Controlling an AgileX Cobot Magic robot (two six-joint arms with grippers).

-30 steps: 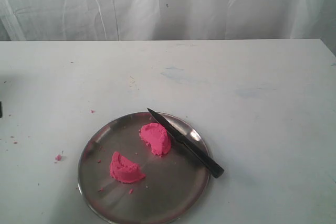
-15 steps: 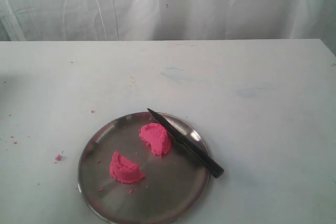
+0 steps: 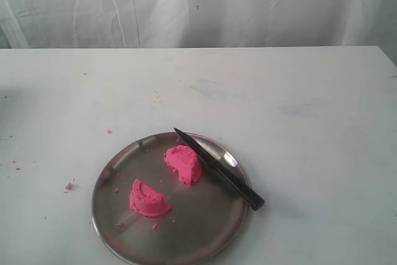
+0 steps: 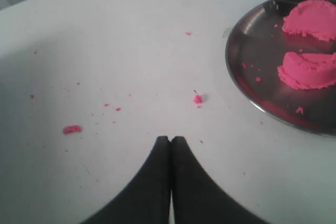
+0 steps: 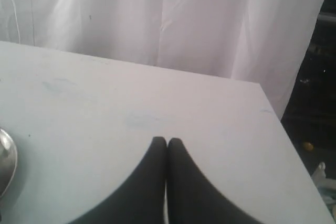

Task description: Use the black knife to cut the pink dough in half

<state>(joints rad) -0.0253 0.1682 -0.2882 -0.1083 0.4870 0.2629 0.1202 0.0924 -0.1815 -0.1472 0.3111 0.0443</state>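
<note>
The pink dough (image 3: 183,164) lies as two half-domes well apart on the steel plate (image 3: 205,231). The black knife (image 3: 218,169) rests across the plate's right rim, apparently touching the far half. Left gripper (image 4: 170,141) and right gripper (image 5: 167,141) have fingers pressed together, empty.

table (image 3: 298,91) open, black knife (image 3: 220,170) (rim) blocks

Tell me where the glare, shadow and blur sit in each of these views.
Exterior view: soft and washed out, with a bright glint on the steel plate beside the black knife. Left wrist view: the pink dough is crisp, the shut left gripper dark and soft. Right wrist view: dim, hazy, the right gripper a silhouette.
</note>
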